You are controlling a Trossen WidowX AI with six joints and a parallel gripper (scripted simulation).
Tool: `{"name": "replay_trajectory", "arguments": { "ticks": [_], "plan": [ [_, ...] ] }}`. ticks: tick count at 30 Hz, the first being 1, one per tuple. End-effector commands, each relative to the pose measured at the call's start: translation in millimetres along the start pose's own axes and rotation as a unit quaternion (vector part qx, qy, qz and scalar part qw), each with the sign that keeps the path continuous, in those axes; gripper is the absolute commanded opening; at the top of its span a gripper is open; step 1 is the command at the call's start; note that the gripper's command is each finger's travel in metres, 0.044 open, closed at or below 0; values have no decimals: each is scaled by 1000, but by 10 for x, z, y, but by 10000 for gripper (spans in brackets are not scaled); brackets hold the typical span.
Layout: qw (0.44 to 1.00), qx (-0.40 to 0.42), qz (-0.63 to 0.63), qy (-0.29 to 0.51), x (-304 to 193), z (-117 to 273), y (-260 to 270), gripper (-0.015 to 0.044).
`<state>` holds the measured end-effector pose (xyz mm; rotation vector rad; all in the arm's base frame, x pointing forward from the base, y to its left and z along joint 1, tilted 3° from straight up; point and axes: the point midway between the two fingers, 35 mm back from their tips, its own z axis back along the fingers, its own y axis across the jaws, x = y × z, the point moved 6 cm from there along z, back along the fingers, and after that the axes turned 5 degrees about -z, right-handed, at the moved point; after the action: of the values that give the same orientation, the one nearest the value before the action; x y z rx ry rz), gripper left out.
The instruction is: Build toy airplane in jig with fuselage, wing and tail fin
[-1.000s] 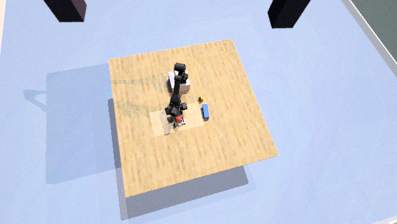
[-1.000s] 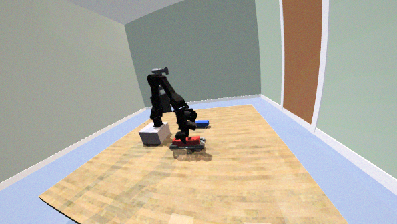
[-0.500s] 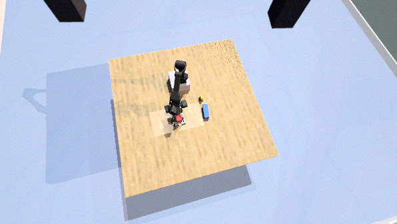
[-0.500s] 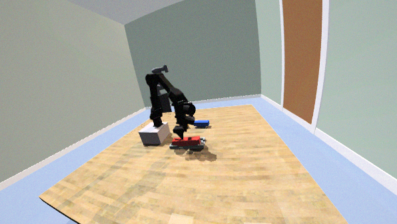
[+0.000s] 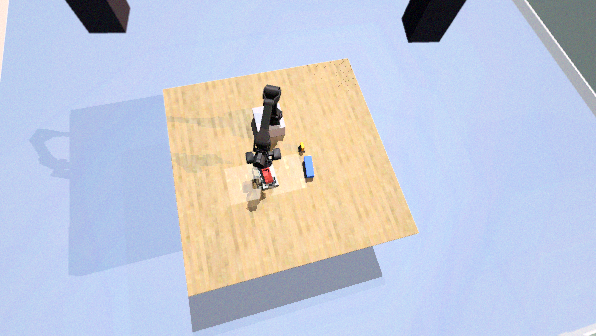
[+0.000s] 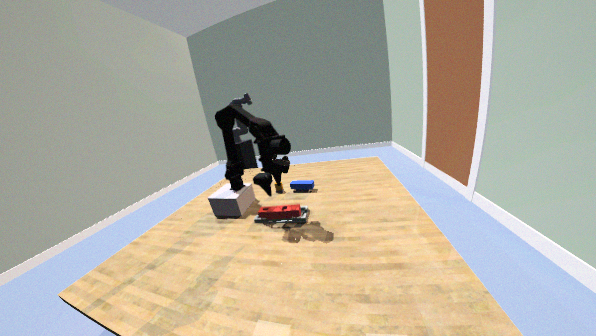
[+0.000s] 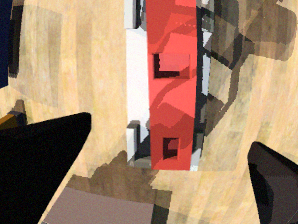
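The red fuselage [image 5: 268, 175] [image 6: 280, 211] [image 7: 172, 100] lies lengthwise in the white-grey cradle [image 6: 272, 220] [image 7: 136, 75] and looks level. Its large top socket [image 7: 171, 66] and smaller tail socket [image 7: 171, 148] are empty. My gripper [image 6: 275, 190] [image 7: 173, 136] is wide open and empty, above the tail end of the fuselage, with the fingers out to either side in the wrist view. The blue wing [image 5: 309, 167] [image 6: 302, 185] lies on the table beyond the cradle. The small yellow tail fin [image 5: 302, 147] [image 6: 280, 188] is on the table near one end of the wing, only partly visible in the wrist view.
The pale base block [image 5: 276, 131] [image 6: 231, 202] under the arm stands on the wooden table [image 5: 300, 230] [image 6: 380, 260], near the tail end of the cradle. The arm's shadow falls beside the cradle. The wing and tail fin lie to the right of the cradle in the top view.
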<state>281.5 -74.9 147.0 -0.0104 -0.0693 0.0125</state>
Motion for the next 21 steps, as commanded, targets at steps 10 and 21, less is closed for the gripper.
{"name": "replay_trajectory", "arguments": {
  "ticks": [10, 21],
  "plan": [
    [1000, 5, -25, -3, 284, -7, 738, 440],
    [1000, 14, -26, -3, 161, -35, 2429, 440]
  ]
}}
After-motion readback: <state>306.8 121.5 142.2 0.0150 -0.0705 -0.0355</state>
